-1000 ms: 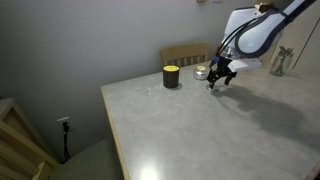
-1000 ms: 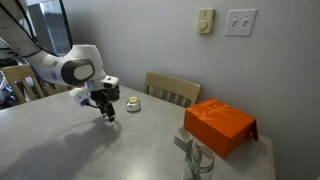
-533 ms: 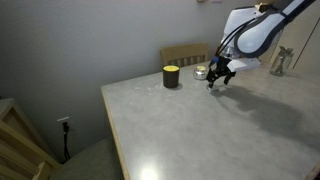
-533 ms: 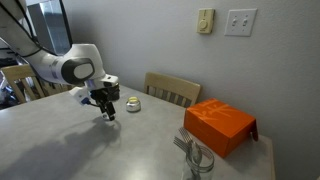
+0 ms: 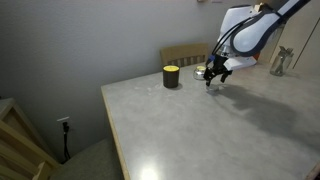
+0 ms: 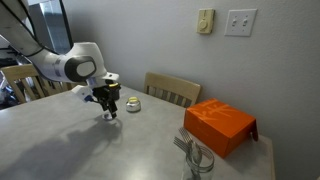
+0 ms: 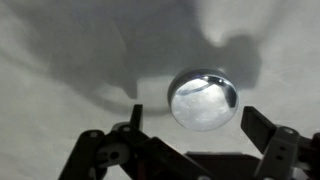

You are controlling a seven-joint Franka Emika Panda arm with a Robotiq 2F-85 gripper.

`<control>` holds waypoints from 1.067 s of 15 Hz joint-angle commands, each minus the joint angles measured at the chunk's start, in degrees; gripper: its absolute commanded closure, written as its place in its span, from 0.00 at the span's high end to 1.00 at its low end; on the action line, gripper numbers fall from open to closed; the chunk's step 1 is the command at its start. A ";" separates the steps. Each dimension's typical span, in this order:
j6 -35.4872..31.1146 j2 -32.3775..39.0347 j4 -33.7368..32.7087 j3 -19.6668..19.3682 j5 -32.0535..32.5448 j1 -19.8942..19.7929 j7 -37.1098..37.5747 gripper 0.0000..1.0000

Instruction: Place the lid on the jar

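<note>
In the wrist view the lid point(image 7: 203, 98), a round silvery disc, lies flat on the pale table. It sits just ahead of my open gripper point(image 7: 196, 128), between the lines of the two dark fingers point(image 7: 262, 128). In both exterior views the gripper point(image 5: 213, 79) point(image 6: 108, 110) points down, low over the table, with the lid visible just beneath it. The small glass jar point(image 5: 201, 71) point(image 6: 133, 104) stands on the table close beside the gripper, apart from it.
A black cup with a yellow top point(image 5: 171, 76) stands near the jar. A wooden chair point(image 6: 172, 89) is behind the table. An orange box point(image 6: 220, 124) and a glass holding forks point(image 6: 196, 158) stand further along the table.
The gripper has shifted slightly toward the jar and cup and risen a little. The jar and the cup have not moved.
</note>
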State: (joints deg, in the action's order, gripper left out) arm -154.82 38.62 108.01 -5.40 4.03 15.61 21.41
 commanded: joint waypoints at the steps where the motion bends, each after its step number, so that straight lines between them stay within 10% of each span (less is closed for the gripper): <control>1: 2.37 1.99 -2.83 0.00 0.81 0.59 -0.78 1.00; 11: 3.82 4.34 -4.48 -0.07 0.53 1.30 -0.48 0.99; 12: 3.70 4.40 -4.32 0.06 0.38 1.17 -0.54 0.74; 16: 3.25 3.88 -3.87 0.35 0.40 1.09 -0.76 0.55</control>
State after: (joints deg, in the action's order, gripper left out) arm -152.63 42.15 104.19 -4.99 4.02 16.97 21.26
